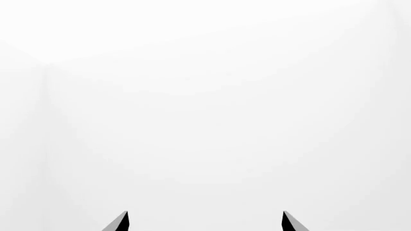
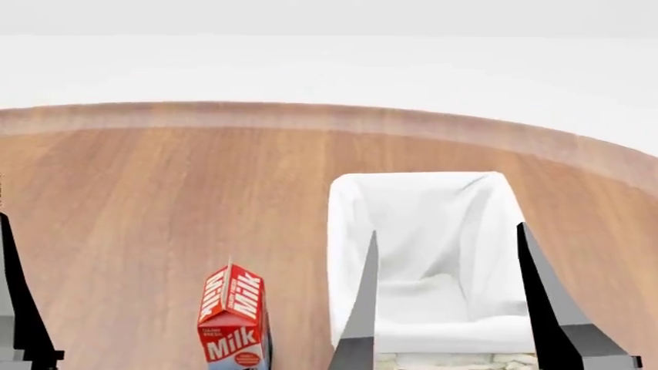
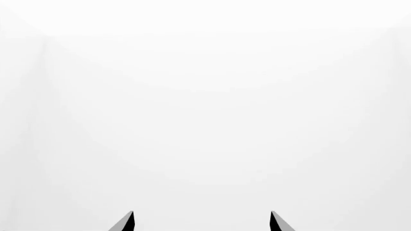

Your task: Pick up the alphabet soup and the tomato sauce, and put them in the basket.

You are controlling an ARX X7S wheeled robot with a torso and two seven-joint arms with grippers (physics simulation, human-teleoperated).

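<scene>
Both cans are out of sight. The right claw [image 2: 448, 297] hangs wide and empty over the basket [image 2: 350, 231]; the left claw [image 1: 205, 221] is open and empty too, off to the left. Reaching blind could knock the milk carton [image 2: 233, 316] over.

One basket [image 2: 350, 231], one milk carton [image 2: 233, 316]

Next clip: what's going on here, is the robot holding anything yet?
Nothing is held. The right gripper hangs open in front of the white-lined basket, which looks empty where visible. Of the left gripper only one finger shows at the head view's edge; its wrist view shows it open, facing blank white. A milk carton stands on the wooden table. Neither can is visible.
</scene>
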